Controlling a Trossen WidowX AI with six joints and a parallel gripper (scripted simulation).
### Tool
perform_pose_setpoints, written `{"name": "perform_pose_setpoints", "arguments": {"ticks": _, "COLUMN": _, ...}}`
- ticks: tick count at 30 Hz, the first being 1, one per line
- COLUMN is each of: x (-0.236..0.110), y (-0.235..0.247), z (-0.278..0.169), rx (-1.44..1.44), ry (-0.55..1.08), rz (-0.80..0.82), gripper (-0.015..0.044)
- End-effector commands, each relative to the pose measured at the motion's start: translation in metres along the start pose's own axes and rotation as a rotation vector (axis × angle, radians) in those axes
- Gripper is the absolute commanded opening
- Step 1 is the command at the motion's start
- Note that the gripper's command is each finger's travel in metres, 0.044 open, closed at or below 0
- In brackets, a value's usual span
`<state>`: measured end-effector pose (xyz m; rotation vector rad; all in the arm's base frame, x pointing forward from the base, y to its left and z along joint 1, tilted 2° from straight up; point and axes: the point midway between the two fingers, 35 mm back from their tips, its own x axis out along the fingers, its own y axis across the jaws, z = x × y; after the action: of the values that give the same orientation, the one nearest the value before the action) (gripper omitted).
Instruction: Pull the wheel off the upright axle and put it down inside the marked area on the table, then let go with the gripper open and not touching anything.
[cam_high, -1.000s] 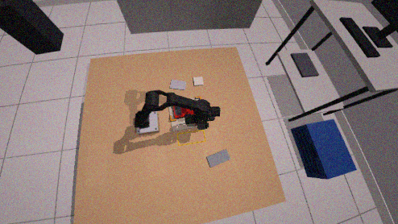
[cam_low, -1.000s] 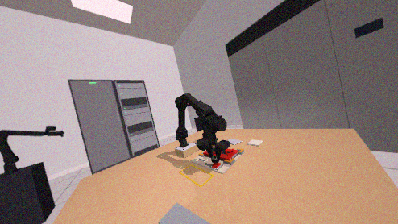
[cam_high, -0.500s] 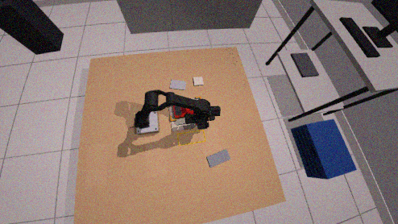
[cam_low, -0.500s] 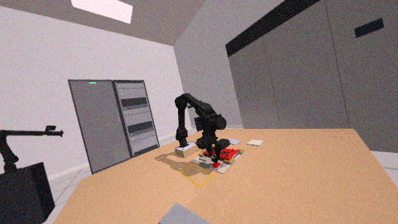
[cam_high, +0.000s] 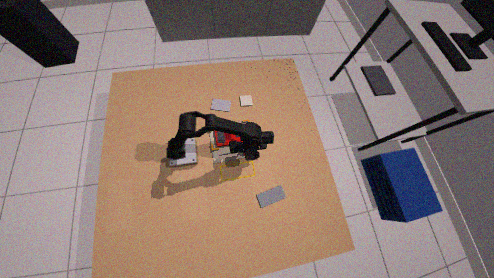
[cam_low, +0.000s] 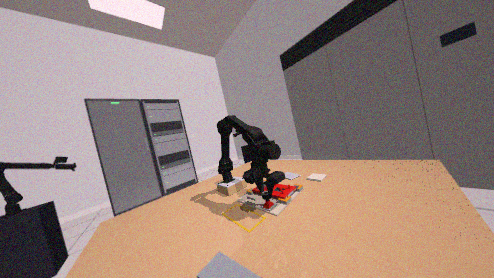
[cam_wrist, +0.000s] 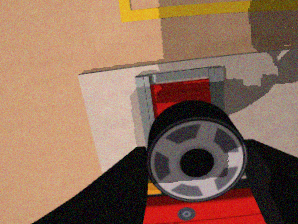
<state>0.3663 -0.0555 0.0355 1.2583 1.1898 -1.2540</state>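
Observation:
In the wrist view the wheel (cam_wrist: 170, 141), a black tyre around a grey spoked hub, stands between my two black fingers. My gripper (cam_wrist: 193, 152) (cam_high: 245, 148) (cam_low: 261, 193) is shut on the wheel from both sides. The wheel sits over the red fixture (cam_high: 225, 138) (cam_low: 283, 190), which rests on a white base plate (cam_wrist: 109, 110). The axle is hidden behind the wheel. The marked area is a yellow outline (cam_wrist: 200, 10) (cam_high: 237, 178) (cam_low: 233, 223) on the tan table, just beyond the fixture, and nothing lies in it.
The arm's base (cam_high: 184, 152) stands left of the fixture. Flat grey and white plates lie on the table: one at the front (cam_high: 270, 196) and two at the back (cam_high: 220, 104) (cam_high: 246, 100). A blue box (cam_high: 400, 182) stands on the floor to the right.

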Motion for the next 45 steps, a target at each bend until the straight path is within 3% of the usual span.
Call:
{"name": "perform_pose_setpoints", "arguments": {"ticks": 1, "x": -0.004, "y": 0.001, "z": 0.000, "rx": -0.001, "ry": -0.002, "rz": 0.005, "gripper": 0.0000}}
{"name": "perform_pose_setpoints", "arguments": {"ticks": 45, "x": -0.019, "y": 0.000, "z": 0.000, "rx": -0.002, "ry": -0.004, "rz": 0.008, "gripper": 0.0000}}
